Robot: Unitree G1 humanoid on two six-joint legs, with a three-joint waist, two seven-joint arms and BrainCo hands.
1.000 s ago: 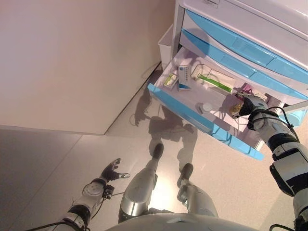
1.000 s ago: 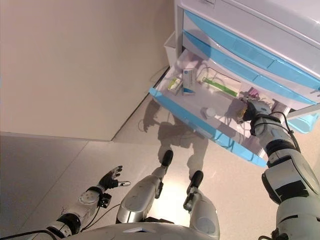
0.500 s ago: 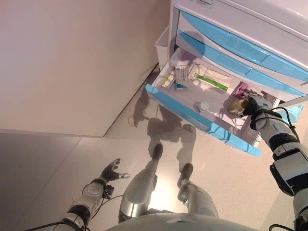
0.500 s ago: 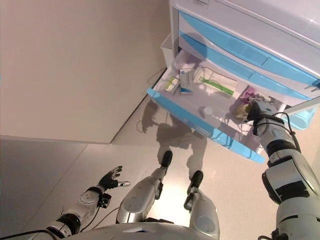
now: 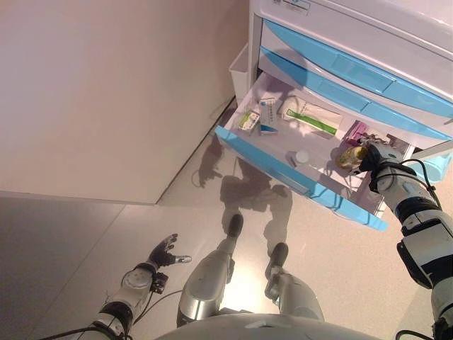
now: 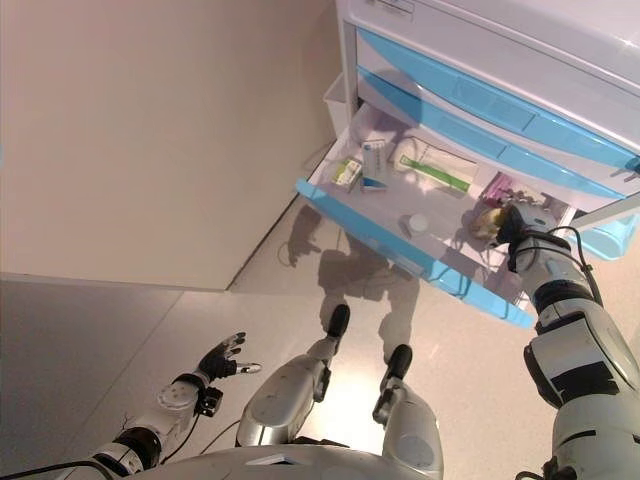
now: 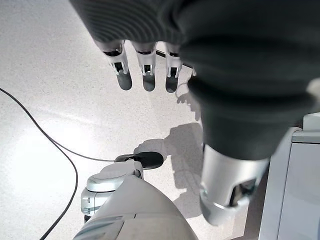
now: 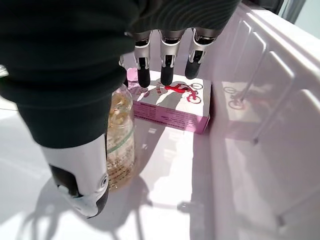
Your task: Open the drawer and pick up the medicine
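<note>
The lowest blue-fronted drawer (image 5: 297, 177) stands pulled out. Inside lie a small green box (image 5: 248, 121), a blue-and-white box (image 5: 268, 115), a long green-and-white box (image 5: 309, 118), a white round cap (image 5: 302, 156), a pink box (image 5: 356, 132) and an amber bottle (image 5: 350, 156). My right hand (image 5: 373, 157) is inside the drawer's right end. In the right wrist view its fingers (image 8: 167, 65) reach straight over the pink box (image 8: 172, 105), and its thumb (image 8: 75, 170) stands right beside the bottle (image 8: 120, 135). My left hand (image 5: 164, 251) hangs open low over the floor at the lower left.
The white cabinet (image 5: 340, 21) carries two closed blue drawers (image 5: 354, 71) above the open one. A white bin (image 5: 241, 71) stands at its left, against a beige wall (image 5: 106, 92). The open drawer juts out over the pale floor (image 5: 340, 248).
The whole picture has shifted a little, so the camera moved. My right hand stays by the amber bottle in the drawer. The left hand is unchanged.
</note>
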